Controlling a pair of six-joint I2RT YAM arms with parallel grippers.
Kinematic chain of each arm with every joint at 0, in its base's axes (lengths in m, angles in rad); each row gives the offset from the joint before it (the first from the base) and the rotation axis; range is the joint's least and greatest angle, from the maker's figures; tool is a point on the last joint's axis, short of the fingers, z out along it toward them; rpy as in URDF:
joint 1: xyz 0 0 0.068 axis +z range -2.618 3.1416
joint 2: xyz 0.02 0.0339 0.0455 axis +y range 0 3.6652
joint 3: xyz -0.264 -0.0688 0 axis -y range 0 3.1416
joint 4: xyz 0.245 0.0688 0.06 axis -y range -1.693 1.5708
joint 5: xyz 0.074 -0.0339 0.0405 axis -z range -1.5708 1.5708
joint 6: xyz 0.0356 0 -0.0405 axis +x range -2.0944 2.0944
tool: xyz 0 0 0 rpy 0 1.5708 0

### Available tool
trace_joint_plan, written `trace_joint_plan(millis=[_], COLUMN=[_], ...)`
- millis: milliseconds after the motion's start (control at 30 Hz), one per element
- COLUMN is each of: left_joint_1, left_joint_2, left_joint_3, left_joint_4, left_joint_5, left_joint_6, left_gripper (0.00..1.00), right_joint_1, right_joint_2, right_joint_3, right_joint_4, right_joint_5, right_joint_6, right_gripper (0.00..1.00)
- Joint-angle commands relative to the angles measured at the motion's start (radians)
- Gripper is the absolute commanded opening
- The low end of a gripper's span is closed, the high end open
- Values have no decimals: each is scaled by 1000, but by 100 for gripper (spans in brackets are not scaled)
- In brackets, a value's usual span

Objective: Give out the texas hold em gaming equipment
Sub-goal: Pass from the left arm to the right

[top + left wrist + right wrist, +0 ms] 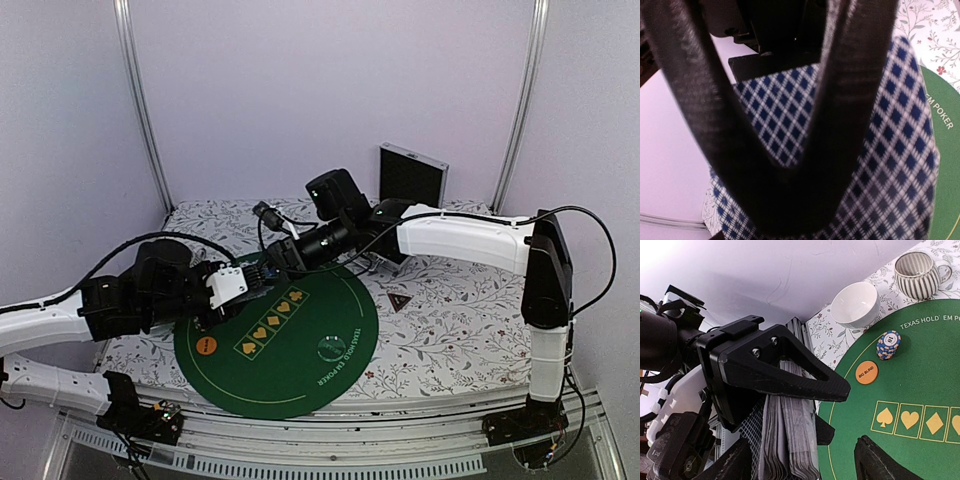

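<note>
Looking down, you find the round green mat [300, 385] on the floral counter [450, 340], with both arms meeting above the mat's far left rim. Your deck of playing cards [790, 430] is held up off the mat there. The cards stand on edge with their long axis running up and down in the right wrist view, and the blue-and-white diamond back faces the left wrist camera. Your left claw [255, 282] is clamped across the deck's flat faces, roughly half spread. Your right claw [804, 441] stands wide with one finger on either side of the deck; you cannot tell whether it touches. On the mat sit a chip stack [888, 345], an orange disc [866, 373] and a whitish disc [328, 348]. The small dark triangle [401, 302] lies on the counter just right of the mat.
</note>
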Motion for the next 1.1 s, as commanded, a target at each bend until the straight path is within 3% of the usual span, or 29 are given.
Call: trace_joint_plan(millis=[0, 500, 833, 1067], left_joint_1=[13, 17, 17, 16], left_joint_2=[-4, -8, -2, 15], left_joint_3=[5, -11, -18, -12], left_joint_4=[34, 38, 78, 82], left_joint_5=[12, 0, -48, -47], left_joint_6=[-23, 7, 38, 39], left_gripper=[48, 47, 46, 45], right_joint_1=[-10, -31, -24, -12], right_joint_2=[-36, -62, 4, 60], right_joint_3=[27, 34, 28, 49], right_joint_4=[-10, -10, 73, 150], right_joint_5=[-6, 17, -91, -169], right_joint_6=[20, 72, 148, 205], right_gripper=[73, 78, 77, 68])
